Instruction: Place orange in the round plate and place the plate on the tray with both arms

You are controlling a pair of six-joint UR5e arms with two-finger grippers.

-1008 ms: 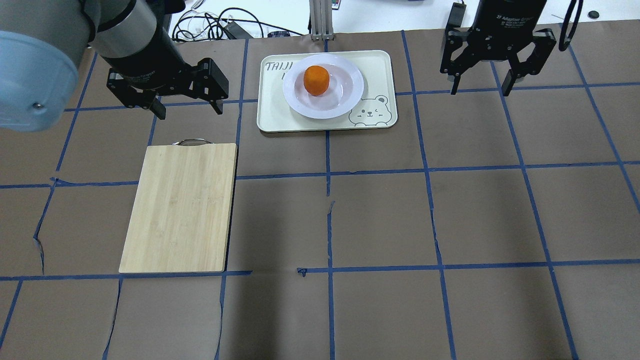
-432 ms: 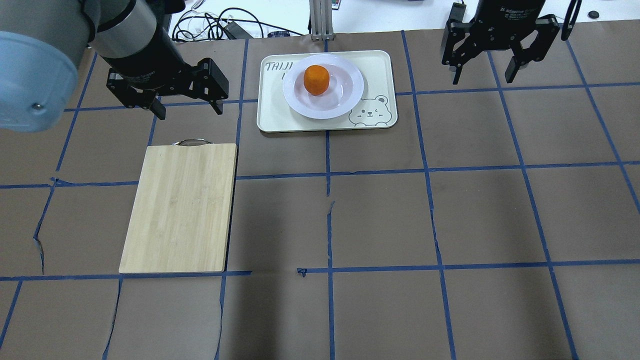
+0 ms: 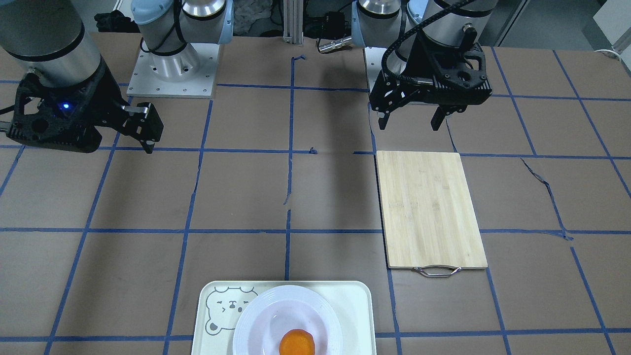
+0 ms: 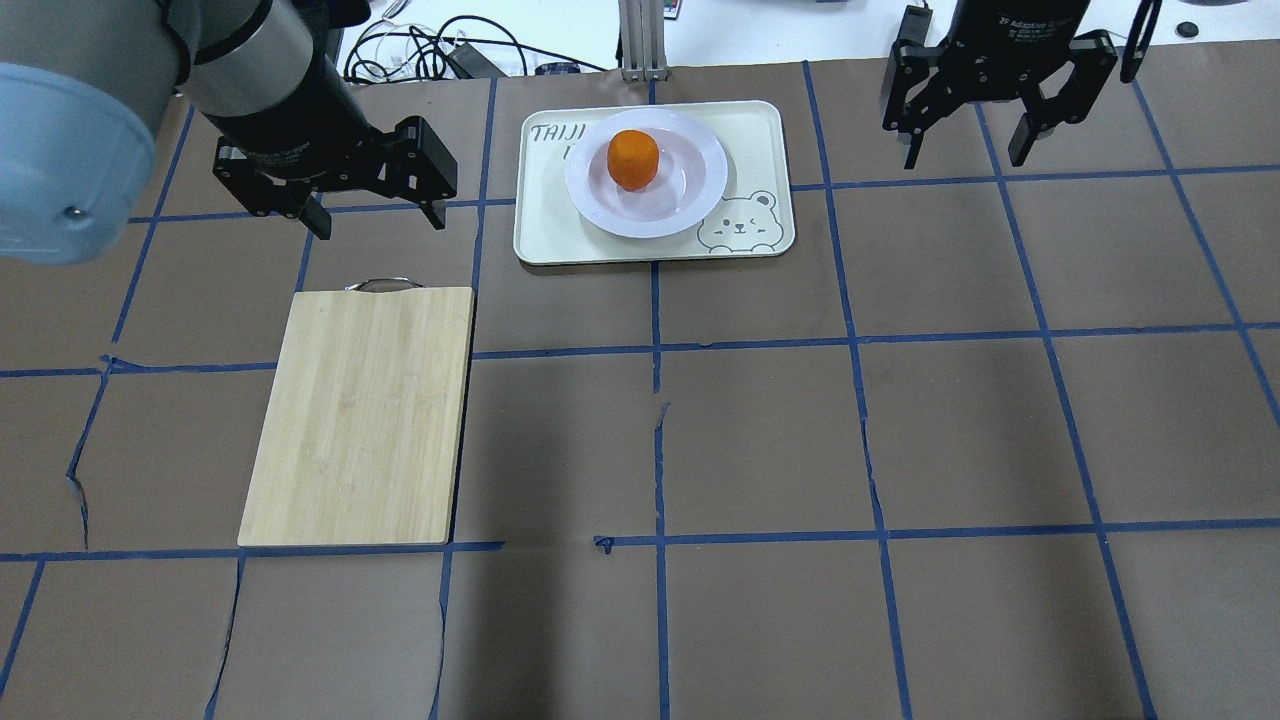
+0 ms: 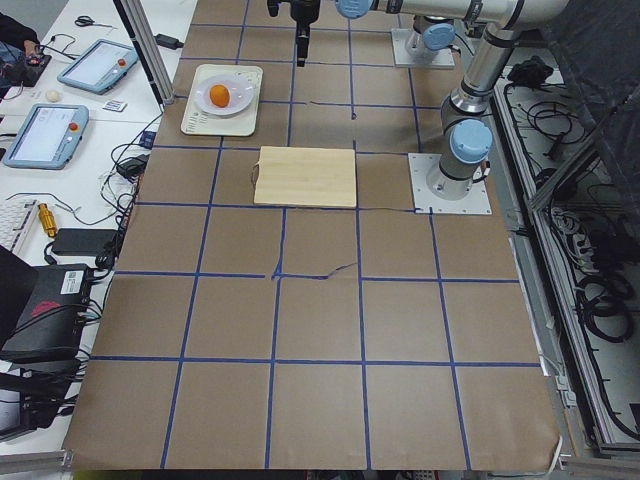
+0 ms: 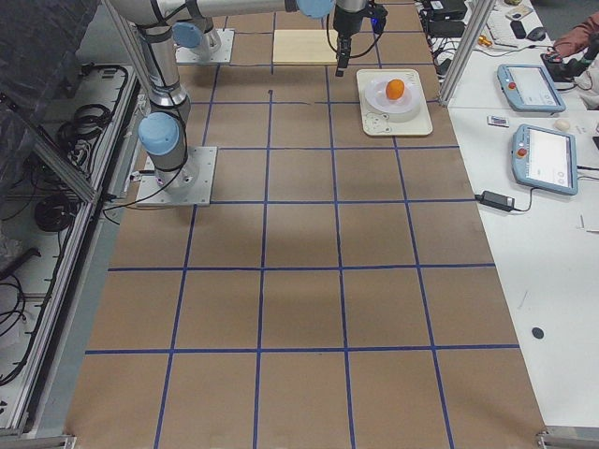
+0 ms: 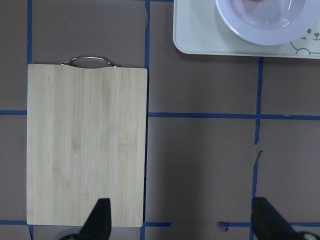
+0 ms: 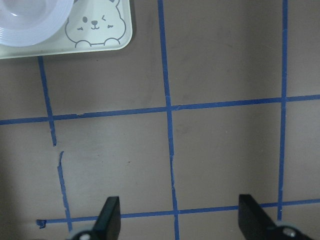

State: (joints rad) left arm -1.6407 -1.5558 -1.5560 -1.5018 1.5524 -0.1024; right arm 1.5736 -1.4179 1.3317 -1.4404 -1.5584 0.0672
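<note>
- Near-left: bamboo cutting board point(image 4: 360, 415) lies flat and bare, its metal handle pointing to the far side.
- Just beyond the board: left gripper point(image 4: 378, 220) hangs above the table, fingers spread, holding nothing, well left of the tray.
- Far centre: tray point(image 4: 760, 130) carries the round plate point(image 4: 690, 205); the orange point(image 4: 633, 160) sits in the plate's sunken centre.
- Far right: right gripper point(image 4: 965, 158) is raised, fingers spread and empty, well apart from the tray.
- Judgement: both placements look done and nothing appears left to do.
</note>
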